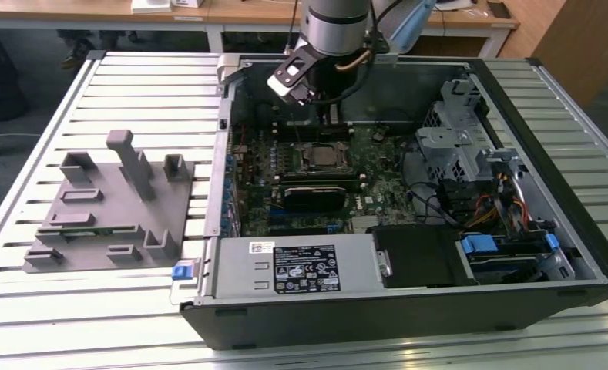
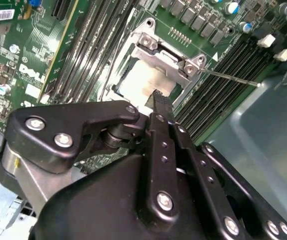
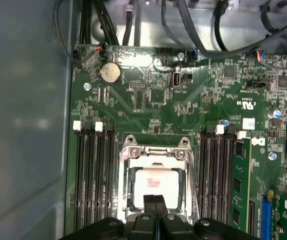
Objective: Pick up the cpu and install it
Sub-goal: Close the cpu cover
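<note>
The fingers [image 3: 149, 204] are pressed together with nothing between them, their tips just above the cpu [image 3: 156, 181], which lies flat inside the metal frame of the socket [image 3: 128, 152] on the green board [image 1: 386, 166]. I judge the picking and placing as done, but the thin lever [image 2: 231, 78] sticks out beside the socket, so the locking seems not yet made. The board lies in the open computer case [image 1: 407, 316] together with cables and a drive cage [image 1: 458, 142]. The grey fixture [image 1: 88, 208] stands apart on the table [image 1: 36, 316], with a thin green stick [image 1: 82, 229] in one slot.
</note>
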Robot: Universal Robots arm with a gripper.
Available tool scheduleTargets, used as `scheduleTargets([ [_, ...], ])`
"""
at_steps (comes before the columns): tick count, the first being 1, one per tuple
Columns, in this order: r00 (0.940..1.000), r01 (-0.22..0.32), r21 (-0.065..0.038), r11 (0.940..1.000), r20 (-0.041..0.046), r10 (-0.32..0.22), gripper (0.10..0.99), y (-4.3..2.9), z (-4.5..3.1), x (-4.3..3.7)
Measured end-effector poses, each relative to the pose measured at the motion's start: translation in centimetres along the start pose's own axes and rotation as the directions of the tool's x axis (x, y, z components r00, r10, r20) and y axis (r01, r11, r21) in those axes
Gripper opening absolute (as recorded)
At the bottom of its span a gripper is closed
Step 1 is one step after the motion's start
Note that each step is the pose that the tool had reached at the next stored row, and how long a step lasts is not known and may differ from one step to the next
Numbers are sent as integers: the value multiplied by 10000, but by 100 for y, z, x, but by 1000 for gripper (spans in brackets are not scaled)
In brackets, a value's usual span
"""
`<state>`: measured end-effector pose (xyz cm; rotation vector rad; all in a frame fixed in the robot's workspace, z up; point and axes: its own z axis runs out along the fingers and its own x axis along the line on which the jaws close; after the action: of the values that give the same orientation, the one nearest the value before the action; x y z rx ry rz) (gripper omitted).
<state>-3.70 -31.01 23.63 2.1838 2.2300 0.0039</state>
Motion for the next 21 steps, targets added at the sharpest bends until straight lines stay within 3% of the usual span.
scheduleTargets([
  [14, 10000, -2, -1, 10000, -2, 2, 106, -176, 77, -18],
  [21, 10000, -2, 7, 10000, 0, 2, 106, -193, 158, -16],
])
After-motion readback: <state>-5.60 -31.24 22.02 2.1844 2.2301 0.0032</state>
